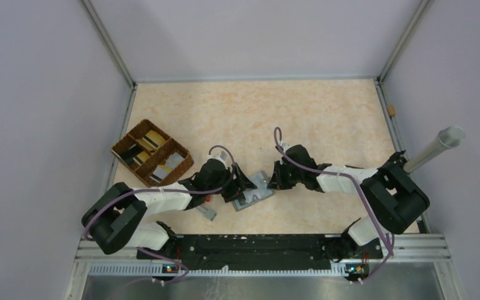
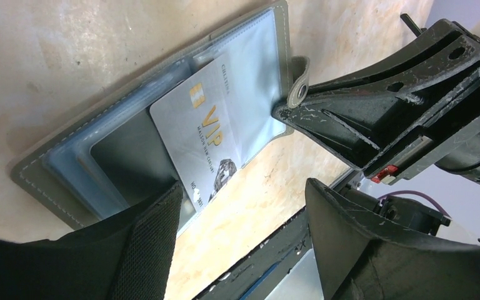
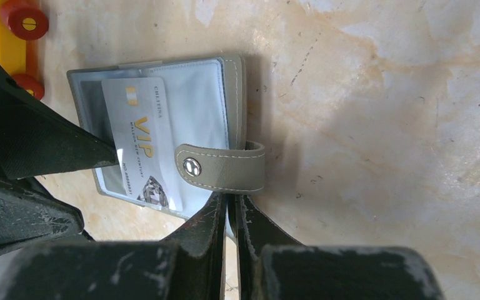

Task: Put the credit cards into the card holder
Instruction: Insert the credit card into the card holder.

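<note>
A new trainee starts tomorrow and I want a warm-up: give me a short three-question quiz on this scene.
1. True or false: the silver card lies wholly outside the open card holder.
2. The left gripper has its jaws: A) open, B) shut on the card, C) out of view.
3. Which word is printed large on the card?
Key: 1 false, it lies on the holder's inner pockets; 2 A; 3 VIP.
</note>
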### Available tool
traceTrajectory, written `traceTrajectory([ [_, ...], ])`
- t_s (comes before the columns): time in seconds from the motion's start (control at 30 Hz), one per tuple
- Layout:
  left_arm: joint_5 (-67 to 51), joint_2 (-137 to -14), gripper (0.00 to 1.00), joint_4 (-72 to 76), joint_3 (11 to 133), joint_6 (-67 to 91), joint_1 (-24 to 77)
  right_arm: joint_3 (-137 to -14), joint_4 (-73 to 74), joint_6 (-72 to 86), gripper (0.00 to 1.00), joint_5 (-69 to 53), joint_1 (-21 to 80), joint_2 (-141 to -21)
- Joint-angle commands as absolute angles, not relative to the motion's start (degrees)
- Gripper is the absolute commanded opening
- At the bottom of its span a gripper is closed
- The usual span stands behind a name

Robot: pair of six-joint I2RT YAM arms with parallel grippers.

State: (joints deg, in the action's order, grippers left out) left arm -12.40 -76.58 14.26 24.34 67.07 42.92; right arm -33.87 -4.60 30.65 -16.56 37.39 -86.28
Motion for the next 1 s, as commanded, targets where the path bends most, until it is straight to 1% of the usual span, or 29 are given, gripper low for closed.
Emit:
traceTrajectory([
  [0.0, -11.82, -80.71, 0.73, 10.86, 24.83, 64.94, 43.24, -34.65, -2.63, 29.43, 0.0, -13.26, 37.35, -85.25],
  [0.4, -13.18, -89.04, 0.71, 12.51, 32.22, 62.74, 43.46, -35.48, -2.26, 29.69, 0.0, -14.66, 37.35, -85.01],
  [0.43, -13.12, -89.44, 0.71, 12.46, 32.57, 62.57, 43.46, -35.58, -2.18, 29.83, 0.01, -14.83, 37.35, -84.76],
  [0.5, -12.72, -89.88, 0.71, 11.81, 33.64, 62.05, 43.45, -35.52, -1.95, 29.98, 0.11, -14.87, 37.35, -84.06],
  [0.57, -12.49, -90.17, 0.71, 11.27, 34.6, 61.59, 43.48, -35.48, -1.57, 30.01, 0.18, -14.78, 37.35, -83.28],
  [0.7, -12.65, -90.2, 0.71, 11.69, 35.23, 61.96, 43.51, -35.38, -0.82, 30.4, 0.28, -14.92, 37.35, -81.69],
  [0.83, -12.52, -89.44, 0.71, 12.94, 35.01, 63.01, 43.59, -34.56, -1.07, 31.72, 0.35, -14.3, 37.36, -79.82],
  [0.97, -12.74, -89.42, 0.71, 15.36, 34.55, 64.27, 43.92, -33.53, -2.36, 33.31, 0.36, -14.37, 37.35, -79.17],
])
